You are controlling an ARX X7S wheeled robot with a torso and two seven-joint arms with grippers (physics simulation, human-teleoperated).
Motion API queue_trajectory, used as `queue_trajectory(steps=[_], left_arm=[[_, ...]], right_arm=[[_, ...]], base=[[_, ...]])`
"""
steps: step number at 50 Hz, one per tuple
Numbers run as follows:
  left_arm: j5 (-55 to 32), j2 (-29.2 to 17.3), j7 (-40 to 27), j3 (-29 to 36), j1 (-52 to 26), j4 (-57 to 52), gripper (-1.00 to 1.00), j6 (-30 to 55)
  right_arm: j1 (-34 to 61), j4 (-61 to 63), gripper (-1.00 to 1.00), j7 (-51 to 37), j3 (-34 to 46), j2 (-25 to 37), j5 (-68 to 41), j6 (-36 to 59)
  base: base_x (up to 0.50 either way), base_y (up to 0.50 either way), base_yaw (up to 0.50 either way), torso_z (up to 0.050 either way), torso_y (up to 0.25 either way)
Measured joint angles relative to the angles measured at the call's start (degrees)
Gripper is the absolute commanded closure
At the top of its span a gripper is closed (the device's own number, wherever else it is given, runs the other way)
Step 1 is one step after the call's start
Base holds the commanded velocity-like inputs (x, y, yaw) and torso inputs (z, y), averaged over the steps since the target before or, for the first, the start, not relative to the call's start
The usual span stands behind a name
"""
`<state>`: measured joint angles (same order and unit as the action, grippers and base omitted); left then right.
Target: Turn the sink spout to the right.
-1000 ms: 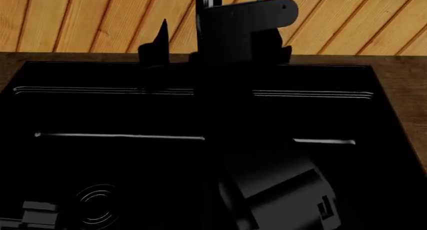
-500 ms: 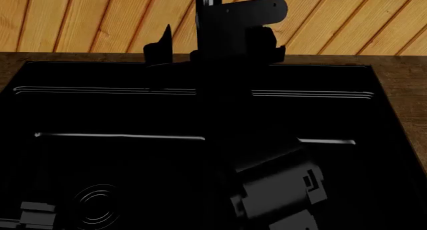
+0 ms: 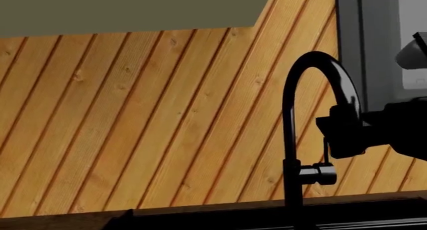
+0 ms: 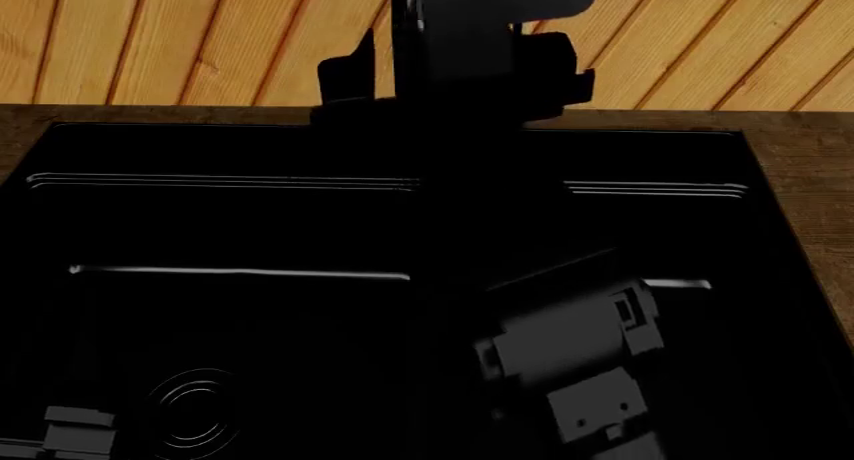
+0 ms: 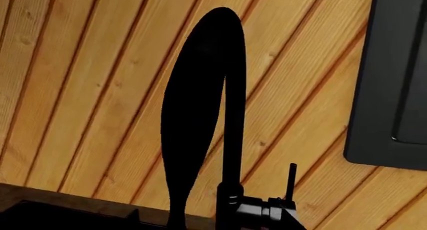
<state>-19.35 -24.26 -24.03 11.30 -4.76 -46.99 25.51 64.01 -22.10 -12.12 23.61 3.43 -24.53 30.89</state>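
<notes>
sink spout [image 3: 291,120] in all views

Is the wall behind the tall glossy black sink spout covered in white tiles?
No, behind the sink spout the wall is diagonal wooden planks.

The sink spout [image 3: 288,115] is glossy black, a thin pale highlight along its curve. Behind it, the wall [image 3: 153,120] is warm orange-tan wood, planks running diagonally with darker grooves. The sink [image 4: 240,230] is black with thin white edge lines. The counter [image 4: 814,170] is dark brown wood grain.
</notes>
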Motion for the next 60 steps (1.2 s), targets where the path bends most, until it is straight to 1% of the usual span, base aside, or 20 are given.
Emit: queue_trajectory(steps=[19, 39, 48, 60], left_arm=[[0.06, -0.19, -0.44, 0.26, 0.03, 0.01, -1.0, -0.22], [0.15, -0.62, -0.65, 0.79, -0.16, 0.14, -1.0, -0.11], [0.05, -0.76, -0.76, 0.93, -0.29, 0.21, -1.0, 0.0], [-0.07, -0.89, -0.99, 1.04, -0.35, 0.26, -1.0, 0.0]], right_arm=[[-0.17, 4.46, -1.0, -4.51, -0.58, 3.32, -1.39, 4.94], [-2.09, 8.91, -1.0, -7.09, -0.75, 6.72, -2.09, 8.14], [-0.24, 6.74, -1.0, -6.81, -0.49, 7.78, -1.54, 8.28], [3.19, -0.99, -1.0, -5.1, 0.51, 8.65, 0.1, 7.09]], base=[[0.0, 0.0, 0.0, 0.0, 0.0], [0.0, 0.0, 0.0, 0.0, 0.0], [0.0, 0.0, 0.0, 0.0, 0.0], [0.0, 0.0, 0.0, 0.0, 0.0]])
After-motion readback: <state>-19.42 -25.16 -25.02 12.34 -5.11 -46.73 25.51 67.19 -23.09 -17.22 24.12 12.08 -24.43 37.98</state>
